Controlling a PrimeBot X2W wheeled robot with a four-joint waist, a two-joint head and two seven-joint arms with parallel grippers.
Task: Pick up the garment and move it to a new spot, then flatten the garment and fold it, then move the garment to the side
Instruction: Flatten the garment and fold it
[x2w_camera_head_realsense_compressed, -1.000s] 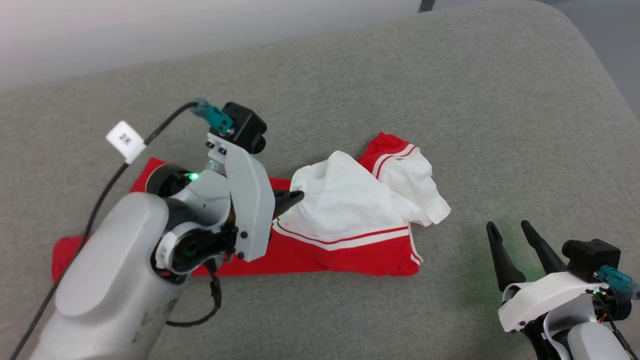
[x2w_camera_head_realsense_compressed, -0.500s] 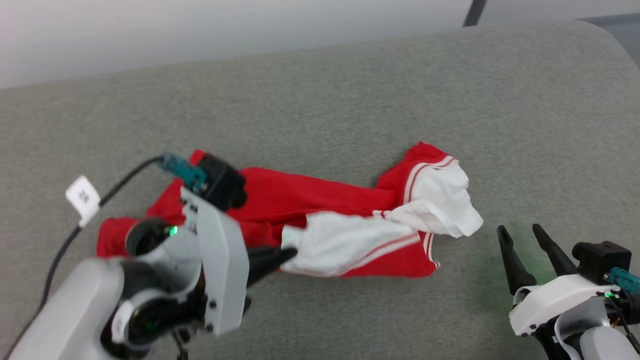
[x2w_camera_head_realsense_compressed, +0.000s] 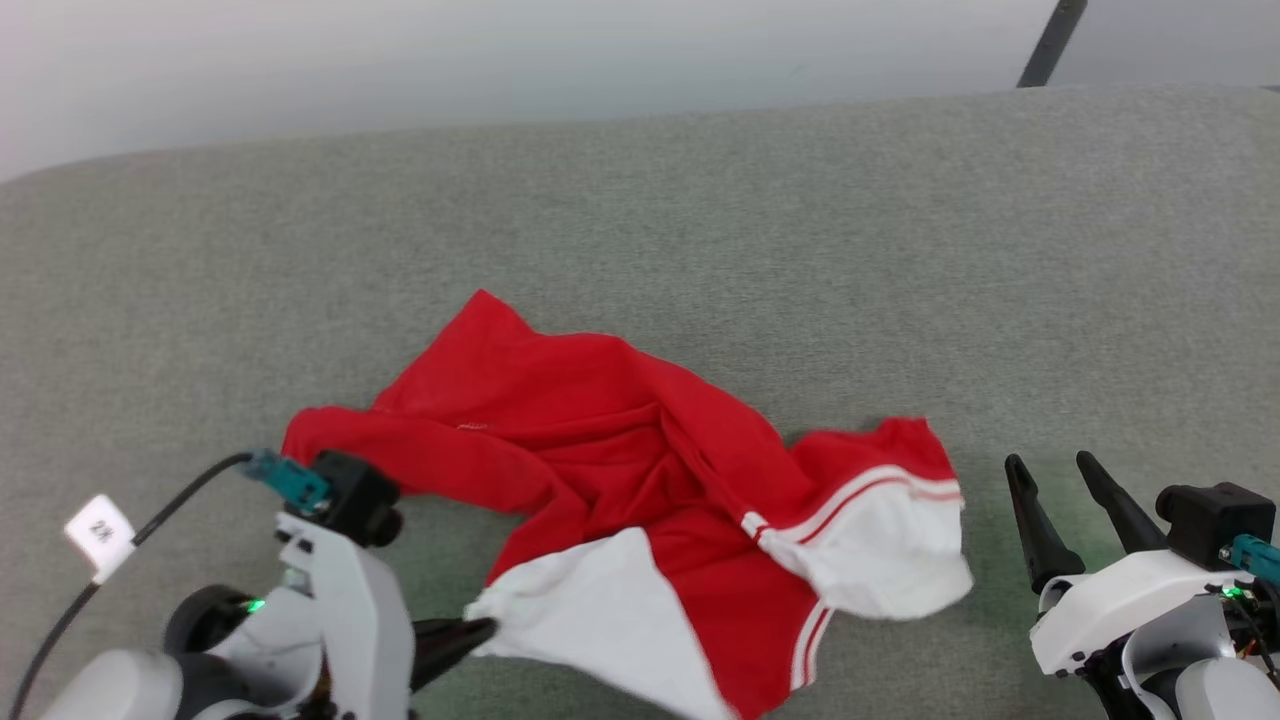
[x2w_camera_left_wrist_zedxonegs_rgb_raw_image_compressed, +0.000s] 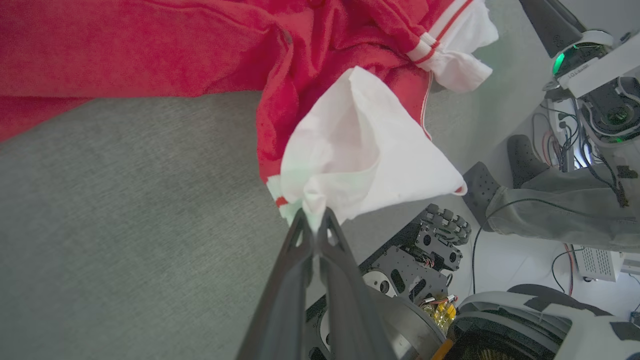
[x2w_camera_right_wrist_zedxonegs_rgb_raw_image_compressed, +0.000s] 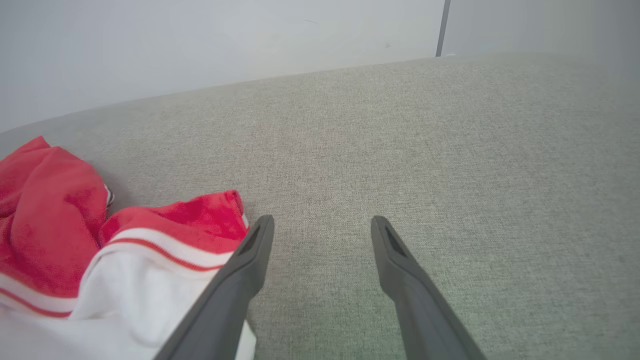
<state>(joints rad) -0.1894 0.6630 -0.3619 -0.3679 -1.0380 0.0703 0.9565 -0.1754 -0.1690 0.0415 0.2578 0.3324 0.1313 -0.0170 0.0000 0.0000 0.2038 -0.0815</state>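
Left gripper (x2w_camera_left_wrist_zedxonegs_rgb_raw_image_compressed: 314, 220) is pinched tight on a white sleeve corner, right at the near edge. Right gripper (x2w_camera_head_realsense_compressed: 1050, 462) sits wide apart and empty, just beside the striped sleeve. A second ago the garment (x2w_camera_head_realsense_compressed: 620, 450) was a bunched strip. Now the red body fans out across the grey cushion (x2w_camera_head_realsense_compressed: 700, 200), so flattening looks underway.

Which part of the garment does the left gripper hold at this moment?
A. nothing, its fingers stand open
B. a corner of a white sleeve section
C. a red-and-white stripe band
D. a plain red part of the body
B: in the left wrist view the left gripper is shut on a bunched corner of the white sleeve section of the garment.
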